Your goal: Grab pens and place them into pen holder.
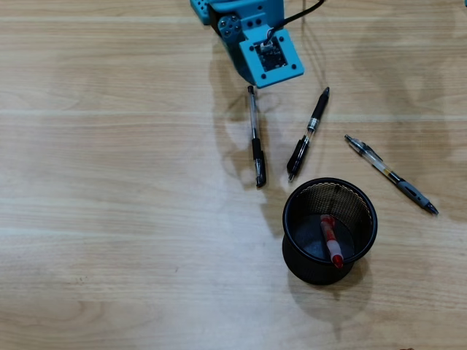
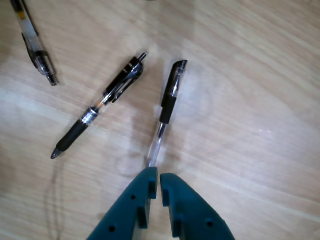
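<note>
The black mesh pen holder (image 1: 285, 220) stands at lower right in the overhead view, with a red pen (image 1: 330, 239) leaning inside it. Three pens lie on the wood: a black-and-clear capped pen (image 1: 255, 135) (image 2: 167, 102), a black click pen (image 1: 308, 135) (image 2: 102, 102), and a clear pen with a grey grip (image 1: 391, 174) (image 2: 34, 46). My teal gripper (image 2: 159, 174) hovers over the capped pen's clear end. Its jaws stand shut with only a thin slit and nothing between them. From overhead the wrist block (image 1: 270, 55) hides the fingers.
The blue arm enters from the top edge of the overhead view, trailing a black cable (image 1: 303, 11). Light wooden tabletop (image 1: 109, 219) spreads all around.
</note>
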Controlling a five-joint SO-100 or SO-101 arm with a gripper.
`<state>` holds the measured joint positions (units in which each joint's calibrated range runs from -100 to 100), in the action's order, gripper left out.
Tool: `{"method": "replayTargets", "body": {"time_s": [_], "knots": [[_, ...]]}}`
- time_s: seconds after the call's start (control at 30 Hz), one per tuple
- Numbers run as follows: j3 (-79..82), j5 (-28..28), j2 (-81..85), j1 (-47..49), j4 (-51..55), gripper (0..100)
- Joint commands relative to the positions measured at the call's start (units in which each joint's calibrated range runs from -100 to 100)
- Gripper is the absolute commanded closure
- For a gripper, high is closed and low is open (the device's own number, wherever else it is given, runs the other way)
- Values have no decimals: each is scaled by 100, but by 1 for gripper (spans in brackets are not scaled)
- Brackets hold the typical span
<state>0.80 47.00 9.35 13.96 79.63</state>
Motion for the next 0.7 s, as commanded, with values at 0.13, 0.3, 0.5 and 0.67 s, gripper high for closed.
{"method": "replayTargets", "body": {"time_s": [0.13, 0.3, 0.5, 0.67], "knots": [[-17, 253, -327, 17, -532, 96], [-26, 421, -769, 163, -532, 85], [-7, 510, -1194, 200, -459, 87], [137, 515, -1618, 227, -551, 87]]}}
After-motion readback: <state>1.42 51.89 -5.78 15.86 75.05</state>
